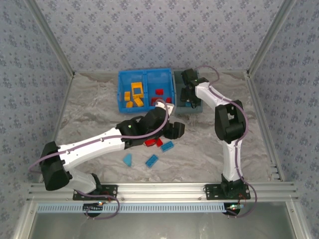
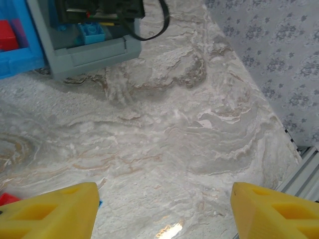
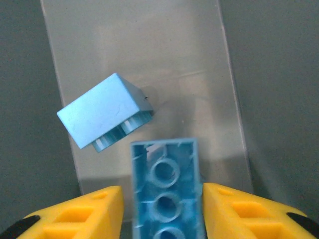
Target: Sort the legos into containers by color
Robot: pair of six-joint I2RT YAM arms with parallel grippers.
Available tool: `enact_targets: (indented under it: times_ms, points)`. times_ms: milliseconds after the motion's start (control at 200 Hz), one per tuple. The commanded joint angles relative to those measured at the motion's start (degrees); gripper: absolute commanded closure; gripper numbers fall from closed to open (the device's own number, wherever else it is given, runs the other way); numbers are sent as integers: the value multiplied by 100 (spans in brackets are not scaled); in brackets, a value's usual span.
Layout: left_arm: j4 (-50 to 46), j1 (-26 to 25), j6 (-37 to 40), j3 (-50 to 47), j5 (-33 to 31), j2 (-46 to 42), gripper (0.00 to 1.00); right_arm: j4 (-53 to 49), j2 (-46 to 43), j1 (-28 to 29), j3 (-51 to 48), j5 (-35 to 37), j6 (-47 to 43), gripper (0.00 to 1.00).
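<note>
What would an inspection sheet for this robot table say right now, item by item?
Surface: marble-patterned tabletop, no spills seen.
Job's things: blue bin holds orange-yellow bricks in its left compartment and red bricks in its right; grey bin holds a light blue brick; three loose light blue bricks and loose red bricks lie on the table.
Clutter: nothing seen.
Grippers: left gripper open, empty, above the table; right gripper over the grey bin, a second light blue brick between its fingers, grip unclear.
Cables: a cable follows each arm, no snag seen.
Surroundings: patterned walls, metal frame.
</note>
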Motion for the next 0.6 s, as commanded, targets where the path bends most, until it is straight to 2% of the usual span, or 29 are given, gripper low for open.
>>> enact_targets:
  times_ms: [0, 165, 315, 485, 595]
  points:
    - [-332, -120, 140, 330, -370, 35, 29, -199, -181, 25, 169, 36, -59, 48]
    - [-911, -103, -245, 344, -964, -155, 29, -153, -843, 92, 28, 164, -73, 48]
    - [-1716, 254, -658, 239, -1172, -329, 29, 183, -2083, 298, -610, 501, -138, 49]
    - [-2394, 1139, -1444, -251, -849, -517, 31, 1048, -4070, 840, -2357, 925, -364, 49]
    - [-2238, 1594, -2111, -669, -416, -530, 34, 1642, -5327, 1594, -3853, 872, -611, 49]
